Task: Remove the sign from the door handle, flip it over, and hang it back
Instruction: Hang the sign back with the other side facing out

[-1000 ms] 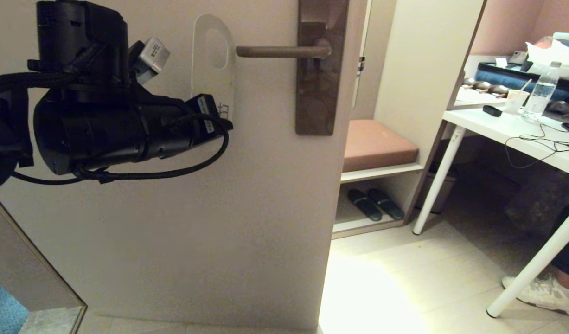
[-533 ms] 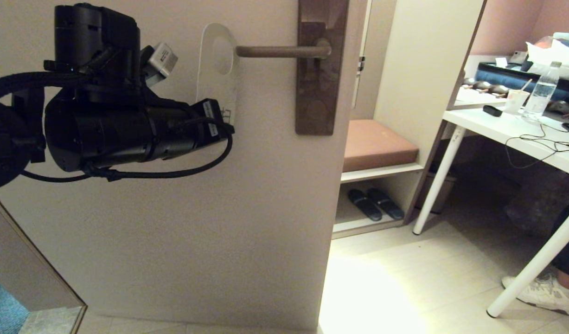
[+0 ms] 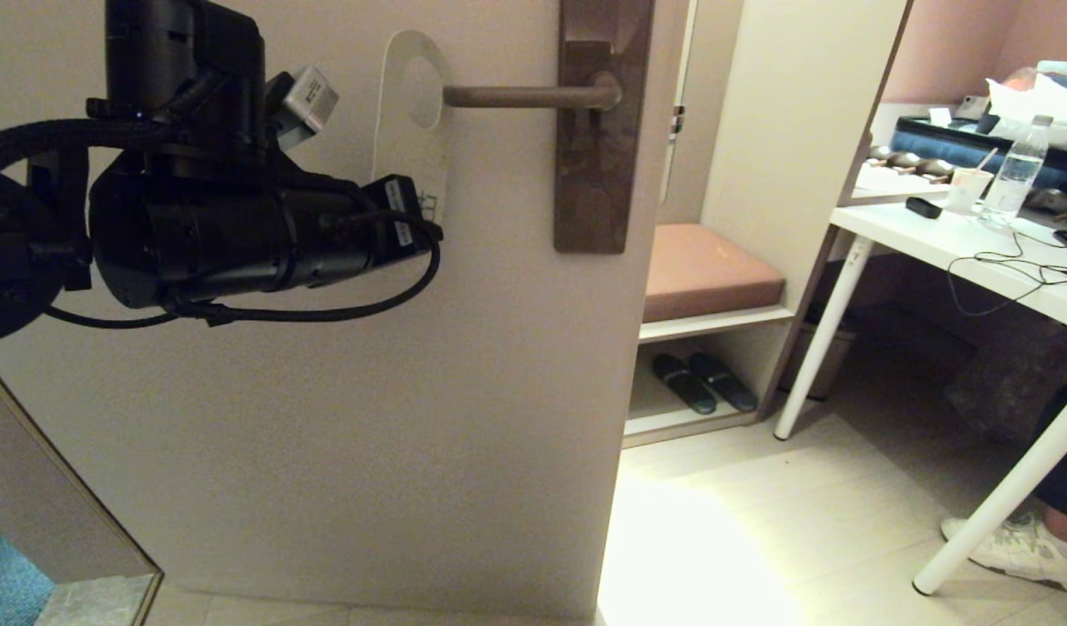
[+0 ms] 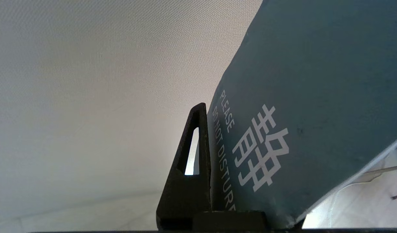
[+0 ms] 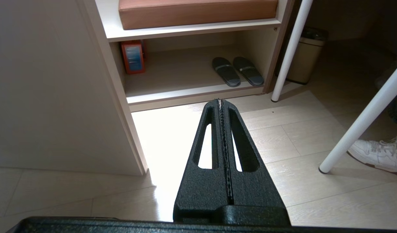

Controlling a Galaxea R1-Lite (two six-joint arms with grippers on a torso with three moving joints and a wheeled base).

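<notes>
The sign (image 3: 409,148) is held upright against the door, its pale grey face towards the head view. Its round hole is level with the free tip of the door handle (image 3: 524,96), and the sign's edge overlaps that tip. My left gripper (image 3: 422,213) is shut on the sign's lower end. In the left wrist view the slate-blue "DO NOT DISTURB" face (image 4: 314,97) fills the right side, pressed against one black finger (image 4: 195,155); the other finger is hidden behind the card. My right gripper (image 5: 220,101) is shut and empty, low over the floor, out of the head view.
The handle sits on a tall dark brown backplate (image 3: 598,165) near the door's edge. Right of the door are a shelf with a brown cushion (image 3: 707,269), slippers (image 3: 703,382), a white table (image 3: 959,252) with a bottle, and a person's shoe (image 3: 1020,543).
My left gripper has carried the sign slightly to the right, bringing its hole closer to the handle's tip. The right arm has not moved.
</notes>
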